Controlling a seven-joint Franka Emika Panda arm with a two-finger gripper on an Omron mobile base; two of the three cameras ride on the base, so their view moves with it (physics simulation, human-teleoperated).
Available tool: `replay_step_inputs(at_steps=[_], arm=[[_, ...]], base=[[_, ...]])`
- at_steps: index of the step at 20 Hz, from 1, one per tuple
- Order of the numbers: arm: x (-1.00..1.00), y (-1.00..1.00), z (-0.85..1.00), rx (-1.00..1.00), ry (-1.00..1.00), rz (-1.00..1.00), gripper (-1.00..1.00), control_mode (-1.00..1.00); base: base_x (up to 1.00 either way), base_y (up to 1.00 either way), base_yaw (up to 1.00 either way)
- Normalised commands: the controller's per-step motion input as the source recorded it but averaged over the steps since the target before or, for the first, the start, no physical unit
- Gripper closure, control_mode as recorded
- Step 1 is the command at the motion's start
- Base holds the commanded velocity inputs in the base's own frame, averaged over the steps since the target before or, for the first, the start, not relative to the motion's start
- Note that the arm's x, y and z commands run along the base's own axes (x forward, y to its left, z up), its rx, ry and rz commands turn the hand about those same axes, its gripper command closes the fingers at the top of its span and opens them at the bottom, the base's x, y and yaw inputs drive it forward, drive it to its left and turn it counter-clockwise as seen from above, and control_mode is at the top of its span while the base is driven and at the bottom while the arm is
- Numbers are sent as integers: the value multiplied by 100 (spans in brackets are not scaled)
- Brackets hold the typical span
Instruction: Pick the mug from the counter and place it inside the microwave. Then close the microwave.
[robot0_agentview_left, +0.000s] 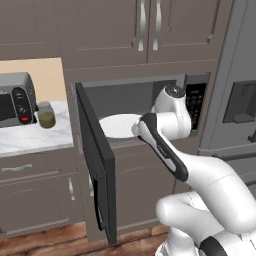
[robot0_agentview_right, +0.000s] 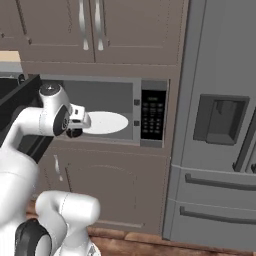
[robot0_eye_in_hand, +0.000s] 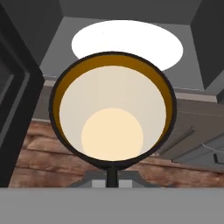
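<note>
Mug (robot0_eye_in_hand: 112, 114) sits right under the hand camera, its tan inside facing up, the gripper (robot0_eye_in_hand: 112, 177) clamped on its handle. It hangs just outside the open microwave (robot0_agentview_right: 115, 100), in front of the white plate (robot0_eye_in_hand: 144, 41). My advice: carry it level over the plate, lower until it rests, then release. Mind the door (robot0_agentview_left: 97, 165) at the left.
</note>
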Motion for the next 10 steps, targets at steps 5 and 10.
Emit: replay_step_inputs(at_steps=[5,10], arm=[[25,5,0,0,-11,0,100,-100],[46,0,0,0,-7,0,100,-100]], base=[[0,0,0],[0,0,0]])
